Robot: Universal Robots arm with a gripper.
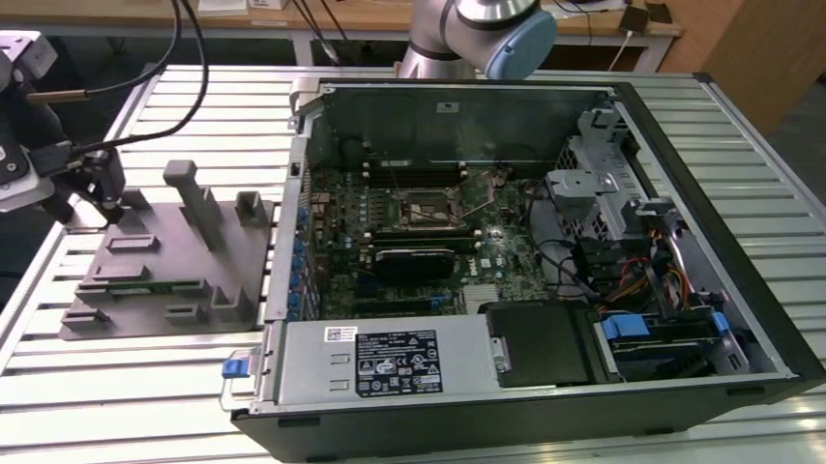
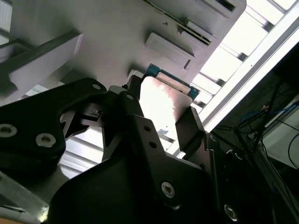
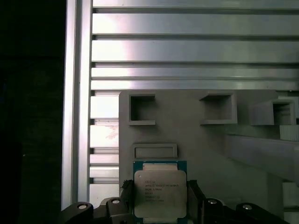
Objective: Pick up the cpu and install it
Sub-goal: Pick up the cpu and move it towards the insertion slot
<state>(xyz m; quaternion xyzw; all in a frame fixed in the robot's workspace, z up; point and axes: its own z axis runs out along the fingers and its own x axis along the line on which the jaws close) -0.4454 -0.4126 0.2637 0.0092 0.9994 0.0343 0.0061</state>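
The cpu (image 3: 160, 195) is a flat square chip with a silvery top plate and a green rim, also seen in the second wrist view (image 2: 164, 98). My gripper (image 3: 160, 201) is shut on it, a black finger (image 3: 125, 192) pressed against each of two opposite edges. The chip sits low over the base of the grey plastic block (image 3: 187, 126). In the exterior view the gripper (image 1: 114, 208) hangs over the far corner of that block (image 1: 168, 261), at the exterior view's left. The black motherboard socket frame (image 1: 432, 208) lies inside the open computer case (image 1: 722, 290), well to the right of the gripper.
The grey block carries upright posts (image 1: 193, 193) and small square pockets (image 3: 142, 109) close to the gripper. The ribbed aluminium table (image 1: 168, 387) has an edge near the block. Cables (image 1: 181, 58) trail behind the arm. A power supply (image 1: 387, 362) fills the case's near side.
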